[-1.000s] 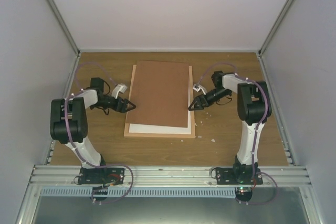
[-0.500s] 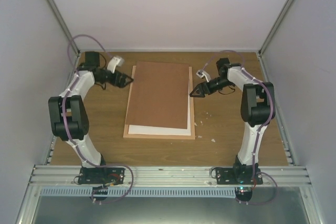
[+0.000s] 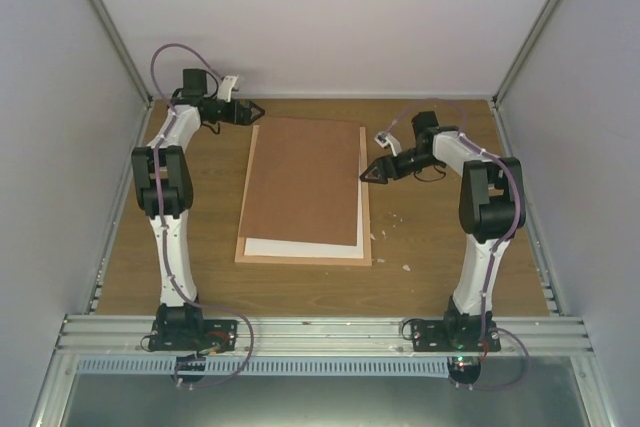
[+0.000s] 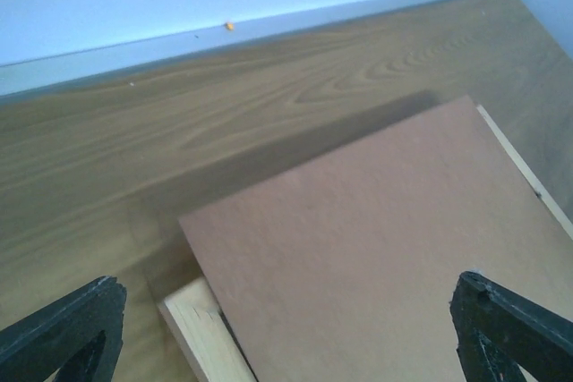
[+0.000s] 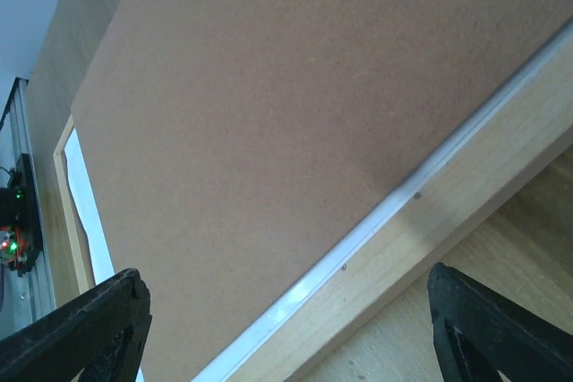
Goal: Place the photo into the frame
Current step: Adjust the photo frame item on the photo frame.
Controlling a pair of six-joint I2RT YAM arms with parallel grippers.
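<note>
Photo (image 3: pixel 300 246): in frame (image 3: pixel 367 222), my 12 o'clock, under skewed backing board (image 3: pixel 305 177). Left gripper (image 3: pixel 252 113) at 11 o'clock, right gripper (image 3: pixel 367 175) at 3: both spread wide, empty. Risk, I reckon: nudged board creases photo.

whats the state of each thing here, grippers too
backing board, lying flat on the frame, slightly askew
photo, mostly covered by the board, white strip showing at near end
frame, flat on the table, mostly covered
left gripper, open, empty, by the board's far left corner
right gripper, open, empty, at the frame's right rail
</note>
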